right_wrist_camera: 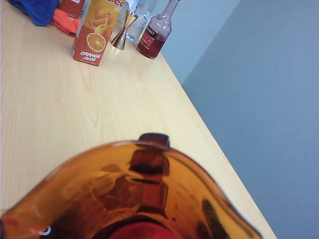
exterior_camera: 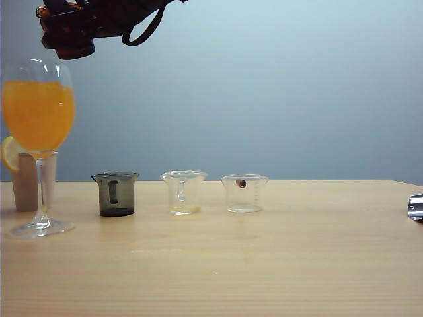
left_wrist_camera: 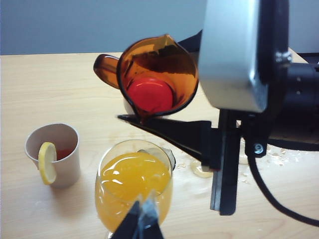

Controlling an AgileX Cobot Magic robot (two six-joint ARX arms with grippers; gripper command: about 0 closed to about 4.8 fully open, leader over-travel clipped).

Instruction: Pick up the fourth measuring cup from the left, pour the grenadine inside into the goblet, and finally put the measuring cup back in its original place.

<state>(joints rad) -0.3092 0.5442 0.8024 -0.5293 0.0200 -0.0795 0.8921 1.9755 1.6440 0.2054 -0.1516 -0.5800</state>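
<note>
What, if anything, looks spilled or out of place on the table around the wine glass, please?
Clear droplets lie on the table beside the wine glass, under the right gripper, which holds the amber cup tipped above the glass. The left gripper hangs shut nearby. It looks like an earlier spill.

Pale wooden tabletop fills the lower part of the exterior view, its grain running sideways, evenly lit with soft shadows. Behind it, a plain blue-grey wall, brighter toward the top middle. From the right wrist view, the tabletop's far edge meets that same wall.
</note>
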